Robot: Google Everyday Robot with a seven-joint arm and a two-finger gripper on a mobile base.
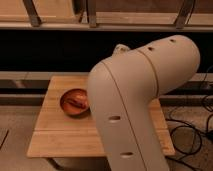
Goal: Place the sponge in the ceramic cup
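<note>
My large pale arm [135, 95] fills the middle and right of the camera view and covers much of the wooden table [55, 130]. The gripper is hidden behind the arm, out of sight. The sponge and the ceramic cup are both hidden from view. A reddish-brown bowl [74, 102] sits on the table just left of the arm.
The light wooden table extends left and toward the front edge [60, 150]. Black cables [192, 135] lie on the floor at the right. A dark shelf recess with metal rails [60, 25] runs across the back.
</note>
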